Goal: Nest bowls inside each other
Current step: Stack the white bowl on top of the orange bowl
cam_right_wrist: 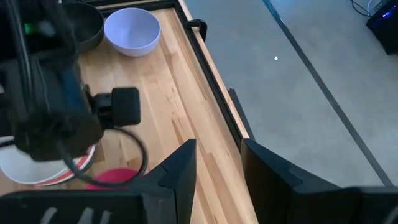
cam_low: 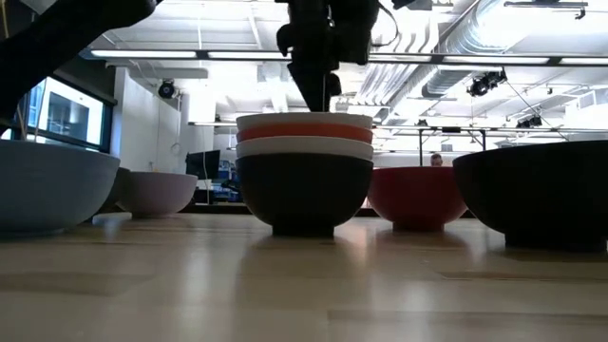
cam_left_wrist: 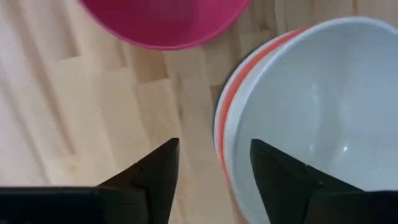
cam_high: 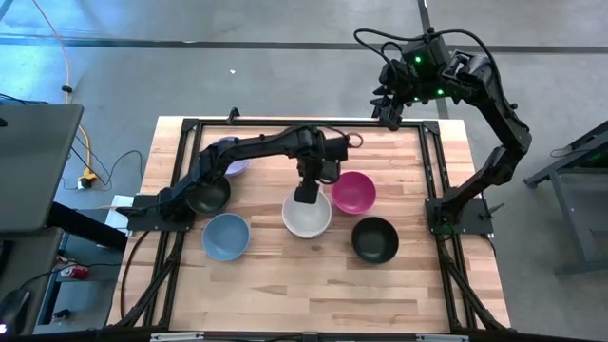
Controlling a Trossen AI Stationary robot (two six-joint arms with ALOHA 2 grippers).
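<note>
**Left gripper over the nested stack, fingers apart**

Left gripper (cam_high: 305,195) hangs just above the far rim of the stack of bowls (cam_high: 307,215), its two fingers (cam_left_wrist: 157,171) spread with a clear gap and nothing between them. From the wrist camera, one finger sits over bare wood and the other over the white bowl's rim.

Beneath and all round it lies the wooden table (cam_high: 294,285), the largest thing here, framed by dark rails.

Under the gripper, the stack (cam_low: 304,171) shows four layers from table height: a black bowl at the bottom, then white, then red, then a white bowl (cam_left_wrist: 317,106) on top.

Beyond the gripper's fingertips, just beside the stack, stands the magenta bowl (cam_high: 353,191). To the stack's side toward the right arm's base sits a lone black bowl (cam_high: 374,238). On the opposite side are the blue bowl (cam_high: 226,236), another black bowl (cam_high: 208,196) under the left arm, and a lavender bowl (cam_right_wrist: 131,30) farther back.

Right gripper (cam_high: 389,111) waits well away, raised over the table's far edge, its fingers (cam_right_wrist: 177,167) apart and holding nothing.
</note>
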